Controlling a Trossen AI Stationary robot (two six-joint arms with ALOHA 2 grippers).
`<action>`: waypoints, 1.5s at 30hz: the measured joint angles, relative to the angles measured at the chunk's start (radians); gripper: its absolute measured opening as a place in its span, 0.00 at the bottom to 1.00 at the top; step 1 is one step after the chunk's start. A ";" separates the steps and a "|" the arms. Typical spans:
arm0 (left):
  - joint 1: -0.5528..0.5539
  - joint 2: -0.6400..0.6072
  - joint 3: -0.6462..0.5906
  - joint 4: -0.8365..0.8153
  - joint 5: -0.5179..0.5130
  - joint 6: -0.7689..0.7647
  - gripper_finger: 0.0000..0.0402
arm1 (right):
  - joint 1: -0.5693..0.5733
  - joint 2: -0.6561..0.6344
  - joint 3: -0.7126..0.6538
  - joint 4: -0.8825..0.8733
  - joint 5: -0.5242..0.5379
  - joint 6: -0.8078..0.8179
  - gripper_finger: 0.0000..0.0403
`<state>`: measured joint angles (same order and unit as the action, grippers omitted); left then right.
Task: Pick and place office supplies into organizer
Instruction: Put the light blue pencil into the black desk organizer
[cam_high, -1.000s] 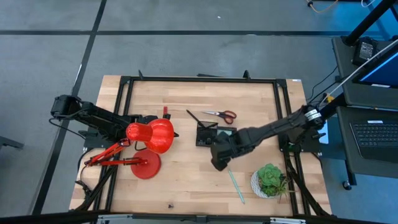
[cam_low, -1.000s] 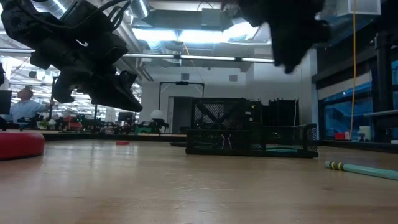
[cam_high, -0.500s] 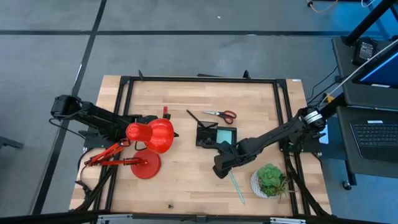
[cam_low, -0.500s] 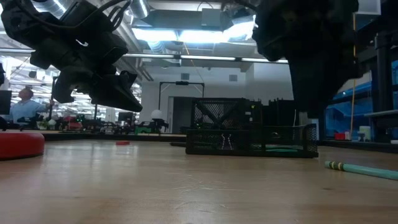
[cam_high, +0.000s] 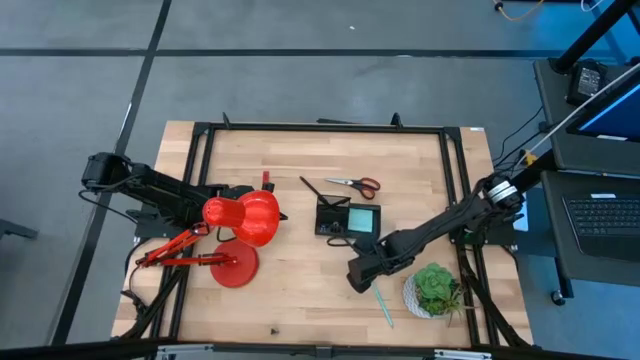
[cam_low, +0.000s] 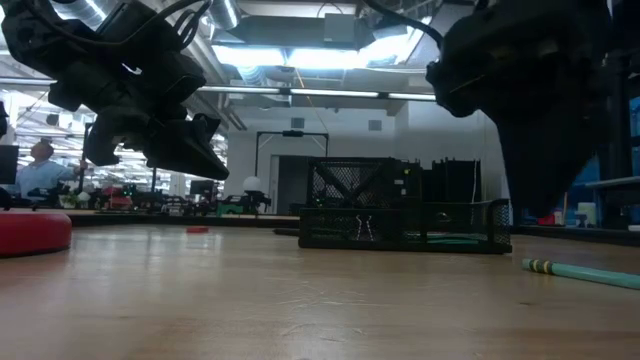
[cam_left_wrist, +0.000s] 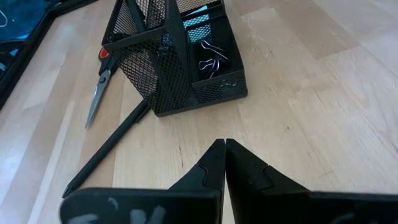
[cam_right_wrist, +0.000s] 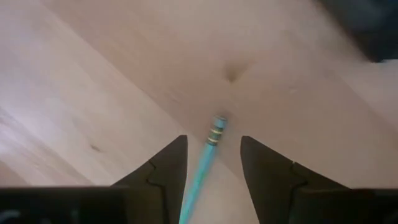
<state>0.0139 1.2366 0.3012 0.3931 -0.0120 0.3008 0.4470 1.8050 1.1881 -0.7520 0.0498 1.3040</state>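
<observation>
We see the pale teal pencil-like pen (cam_right_wrist: 208, 151) lying flat on the light wooden table (cam_high: 300, 300), well apart from the black mesh organizer tray (cam_high: 347, 218), toward the green potted plant (cam_high: 434, 287). Our right gripper (cam_right_wrist: 211, 163) hangs over the pen's end, fingers spread on either side without touching it. Our left gripper (cam_left_wrist: 224, 163), on the organizer's far side by the red desk lamp (cam_high: 242, 220), is clenched on nothing.
</observation>
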 joint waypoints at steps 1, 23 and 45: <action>0.000 0.000 0.000 0.000 0.000 0.000 0.01 | 0.003 0.007 0.000 0.016 0.000 0.000 0.38; 0.000 0.000 0.000 0.005 0.000 0.000 0.01 | 0.002 0.134 0.004 0.032 -0.027 -0.022 0.34; 0.000 0.000 0.000 0.007 0.000 0.000 0.01 | 0.001 0.136 0.002 0.013 -0.031 -0.027 0.03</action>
<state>0.0141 1.2366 0.3012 0.3997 -0.0120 0.3013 0.4483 1.9411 1.1899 -0.7391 0.0193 1.2774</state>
